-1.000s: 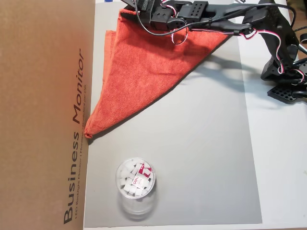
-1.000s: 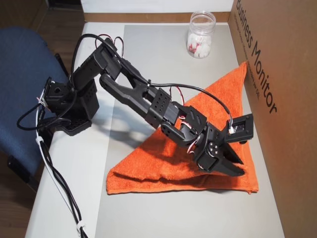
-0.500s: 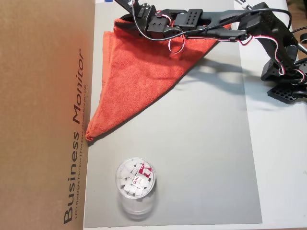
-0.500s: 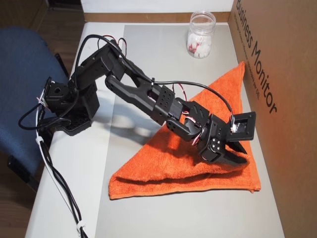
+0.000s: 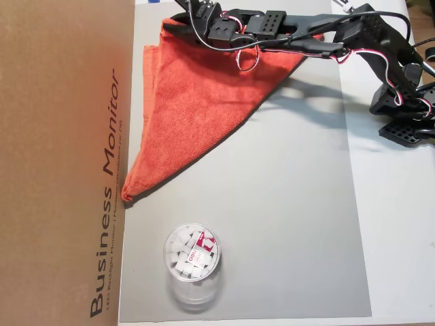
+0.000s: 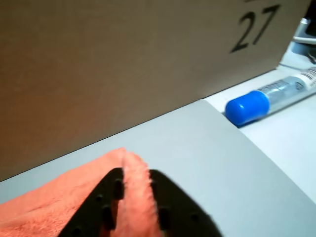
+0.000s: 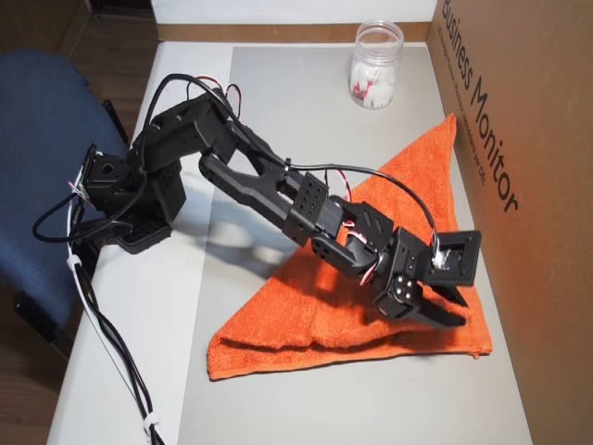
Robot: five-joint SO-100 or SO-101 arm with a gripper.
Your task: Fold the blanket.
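blanket (image 7: 371,241) lies folded into a triangle along the table edge by the cardboard box (image 7: 519,185) | gripper (image 6: 136,197) pinches its corner | we judge it soft, limp, light: grip hemmed corners

The black five-joint arm (image 7: 269,181) reaches out low from its base (image 7: 125,199), stretched nearly flat over the orange-red terry-cloth blanket (image 7: 389,222). Its black two-finger gripper (image 7: 445,315) sits at the blanket's far corner beside the cardboard box. In the wrist view the two fingers (image 6: 170,207) pinch a raised ridge of the cloth between them.
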